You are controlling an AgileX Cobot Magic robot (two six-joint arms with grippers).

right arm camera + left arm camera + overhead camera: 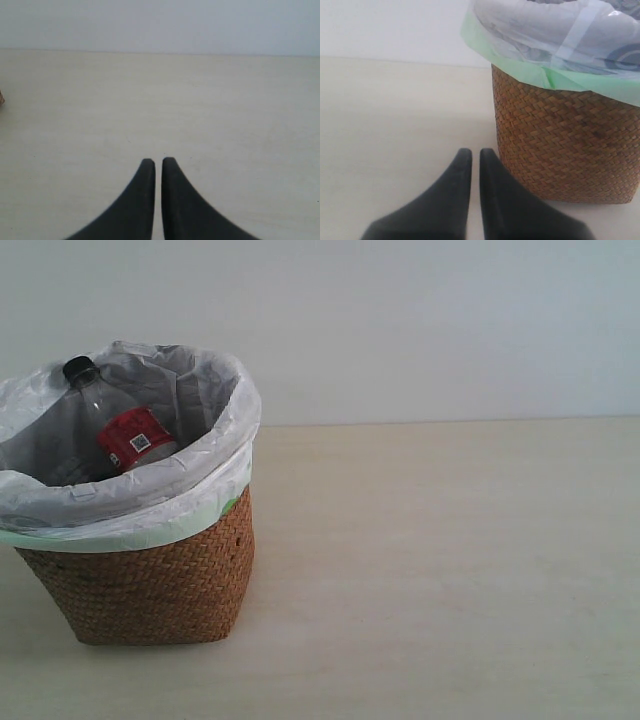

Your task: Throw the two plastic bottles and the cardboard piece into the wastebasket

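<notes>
Pale tabletop (pixel 450 570) carries the wastebasket (pixel 150 590), and the red-label bottle (pixel 125 435) leans inside it, cap up (light, slick, easily dented, I'd judge; best taken round the label). No green bottle or cardboard piece in sight. Beside the wicker, the left hand (pixel 475 159) is pinched together and empty, as is the right hand (pixel 158 165).

Red-label bottle (pixel 126 436) aslant inside wicker wastebasket (pixel 150 580)

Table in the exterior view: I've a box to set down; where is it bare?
Everything right of the wastebasket is bare table, back to the wall and to the picture's right edge. A strip runs in front of the basket. Crowded: only inside the basket, with the red-label bottle.
</notes>
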